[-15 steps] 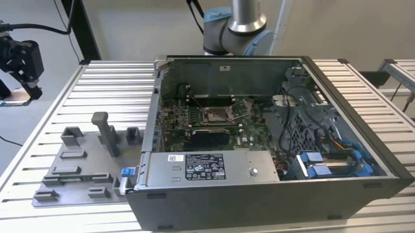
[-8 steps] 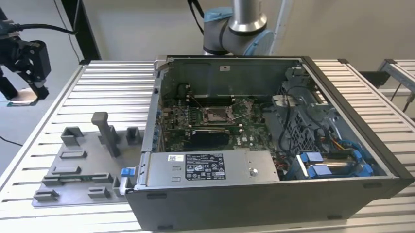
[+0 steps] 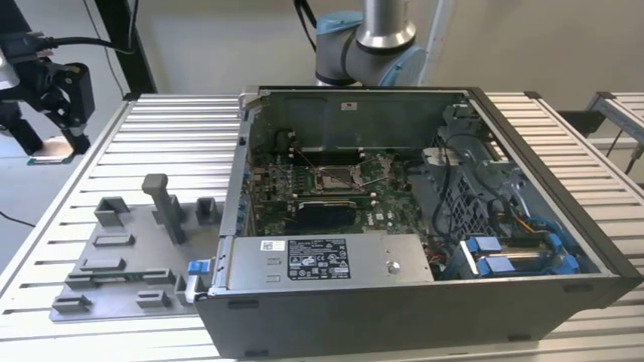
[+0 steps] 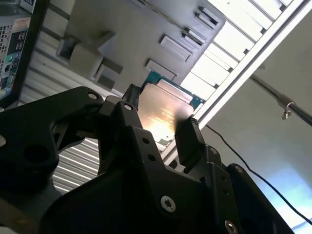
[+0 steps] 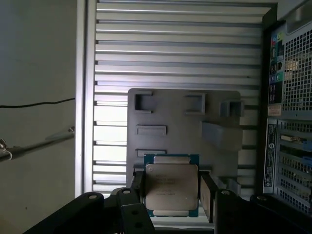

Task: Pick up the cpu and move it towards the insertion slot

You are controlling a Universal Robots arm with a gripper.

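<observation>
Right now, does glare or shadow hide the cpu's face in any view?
Second wrist view: a warm glare patch washes out part of the cpu, the gripper is a dark silhouette, and the table slats behind are blown out. First wrist view: the cpu is evenly lit, without glare. Exterior view: even light, no glare on the cpu.

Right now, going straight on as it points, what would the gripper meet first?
Holding the silvery square cpu, the black gripper points down; probably the grey fixture plate on the table, depth unclear.
</observation>
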